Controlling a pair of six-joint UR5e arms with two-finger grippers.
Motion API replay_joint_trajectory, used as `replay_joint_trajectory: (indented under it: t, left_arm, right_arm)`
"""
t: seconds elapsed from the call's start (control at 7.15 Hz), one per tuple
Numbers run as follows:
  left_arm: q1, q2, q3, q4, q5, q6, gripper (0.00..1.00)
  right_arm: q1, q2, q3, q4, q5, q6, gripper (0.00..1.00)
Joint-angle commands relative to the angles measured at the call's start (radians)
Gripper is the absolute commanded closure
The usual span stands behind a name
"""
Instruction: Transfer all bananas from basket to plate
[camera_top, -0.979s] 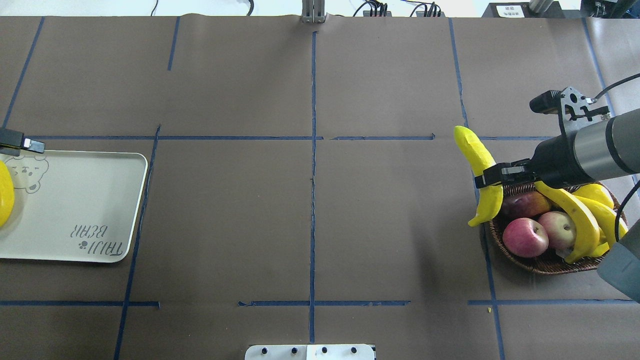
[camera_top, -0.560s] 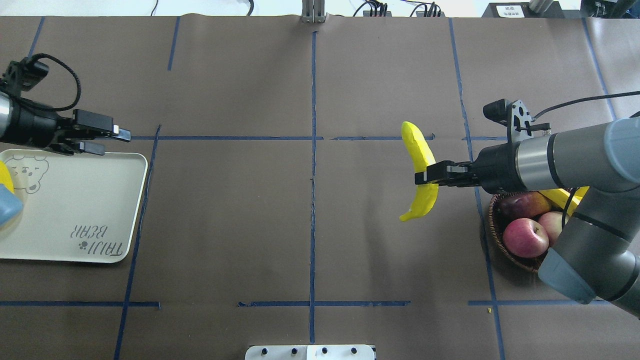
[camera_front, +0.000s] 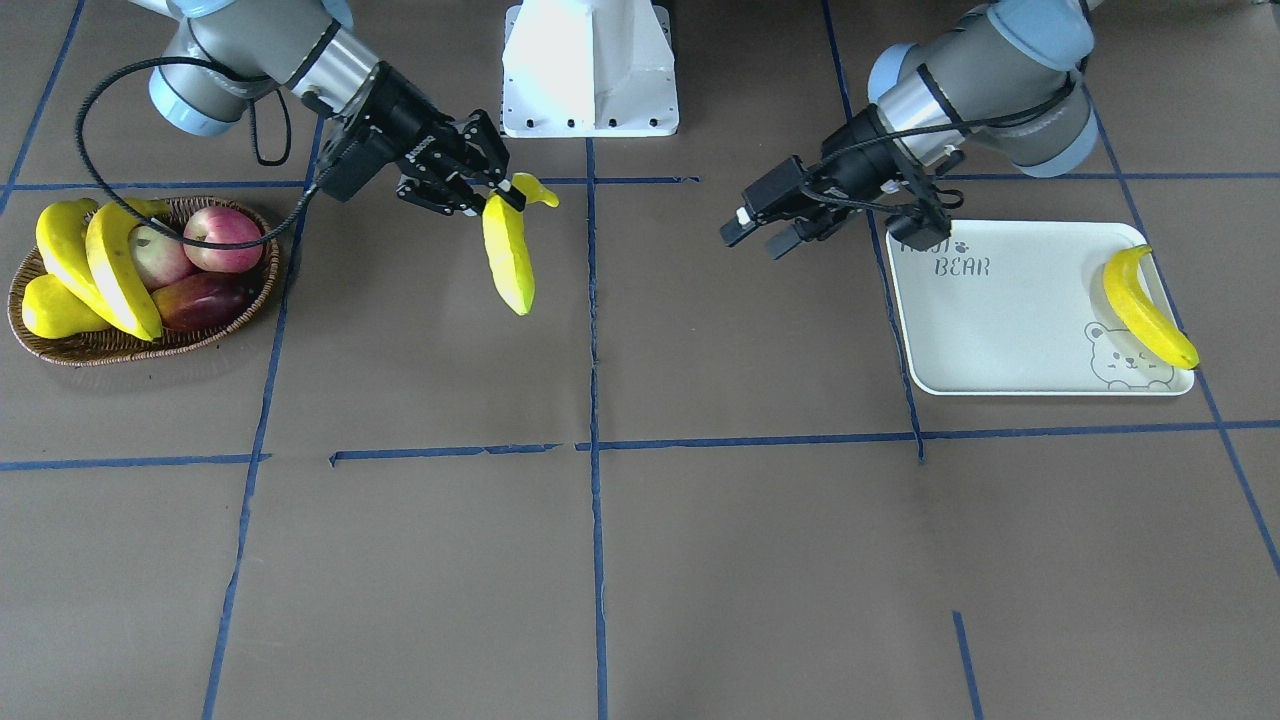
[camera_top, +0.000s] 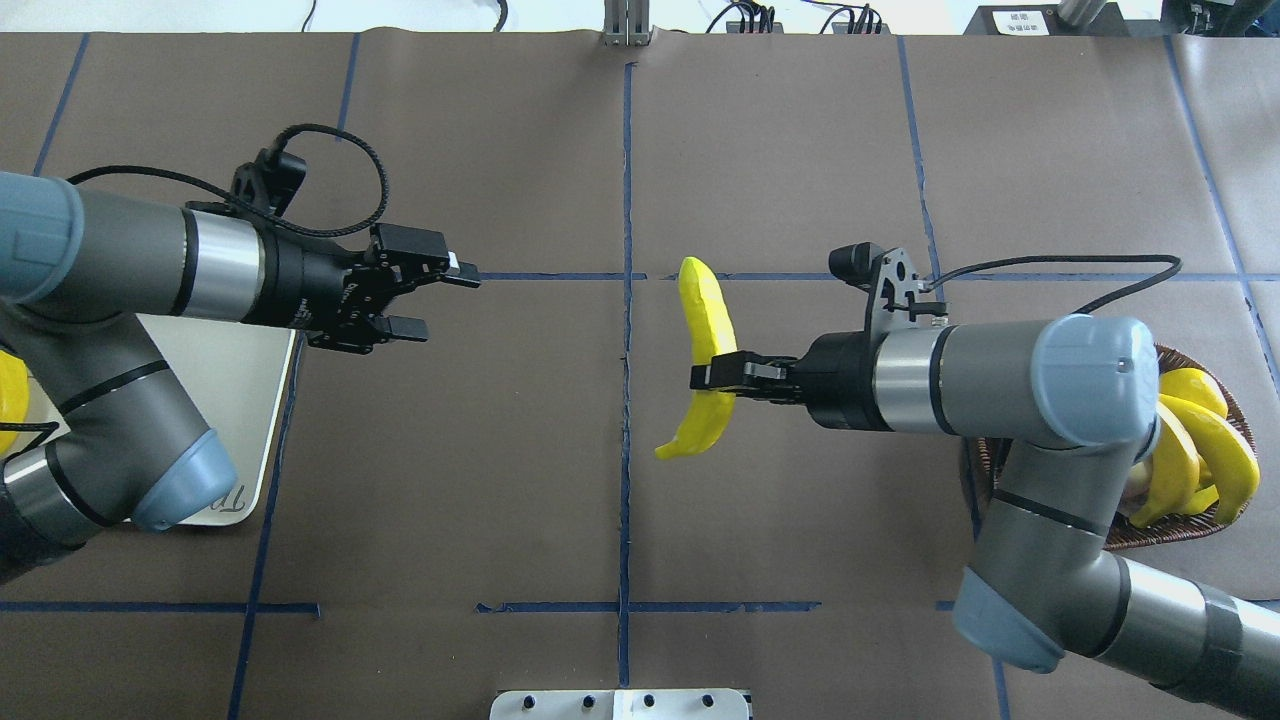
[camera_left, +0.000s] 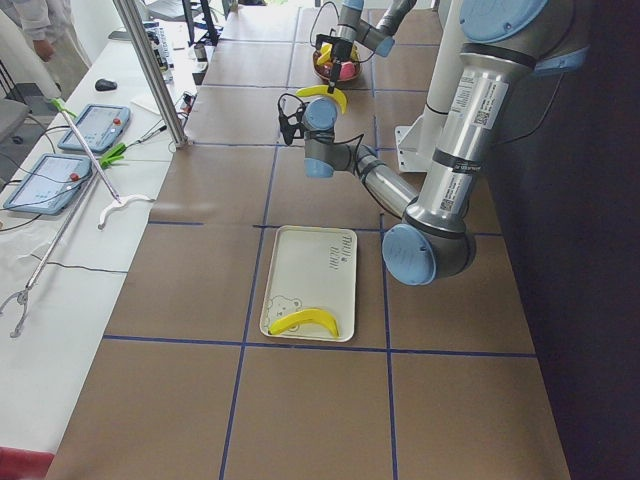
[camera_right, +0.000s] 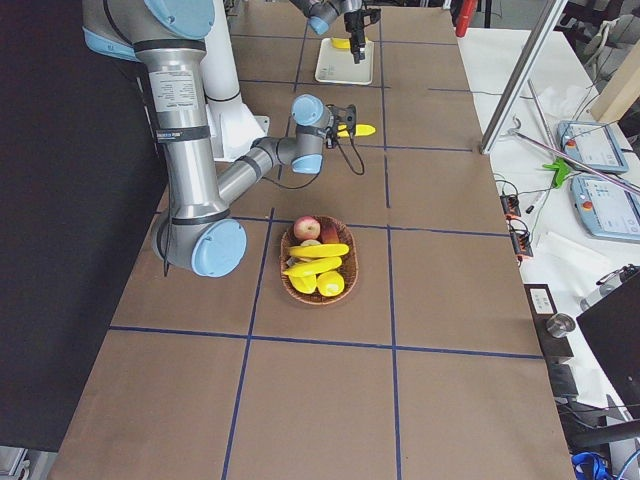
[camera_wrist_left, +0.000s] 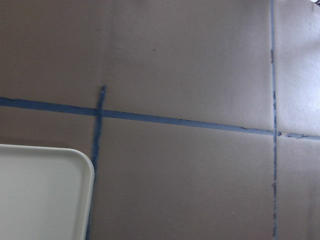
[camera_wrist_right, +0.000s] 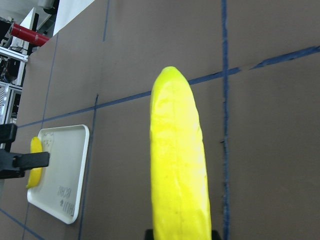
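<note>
Overhead exterior gives us the right gripper (camera_top: 712, 376) pinching a smooth, curved yellow banana (camera_top: 705, 320) at mid-length, clear of the table and just beside the centre tape line (camera_top: 627, 150). Bare brown paper (camera_top: 540, 440) lies open between it and the left gripper (camera_top: 450, 304), its fingers spread and empty near a rounded corner of the flat white plate (camera_front: 1010, 330). We see a second banana (camera_front: 1145, 305) hugging the plate's outer short edge; two more bananas (camera_front: 115, 270) rest in the woven wicker basket (camera_front: 130, 347).
</note>
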Motion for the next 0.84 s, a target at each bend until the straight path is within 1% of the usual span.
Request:
replay_joint_trajectory:
  t: [0.0, 0.28, 0.56, 0.7]
  left_arm:
    - [0.043, -0.077, 0.028, 0.013, 0.005, -0.051, 0.00]
    - [0.063, -0.103, 0.057, 0.032, 0.006, -0.080, 0.00]
    - [0.077, -0.103, 0.058, 0.032, 0.006, -0.080, 0.00]
    - [0.077, -0.103, 0.058, 0.032, 0.006, -0.081, 0.00]
  right_arm:
    - [-0.076, 0.124, -0.028, -0.061, -0.067, 0.003, 0.91]
    - [-0.100, 0.146, -0.028, -0.061, -0.081, 0.003, 0.91]
    - [-0.104, 0.198, -0.031, -0.139, -0.081, 0.003, 0.90]
    - [-0.107, 0.201, -0.033, -0.147, -0.081, 0.002, 0.90]
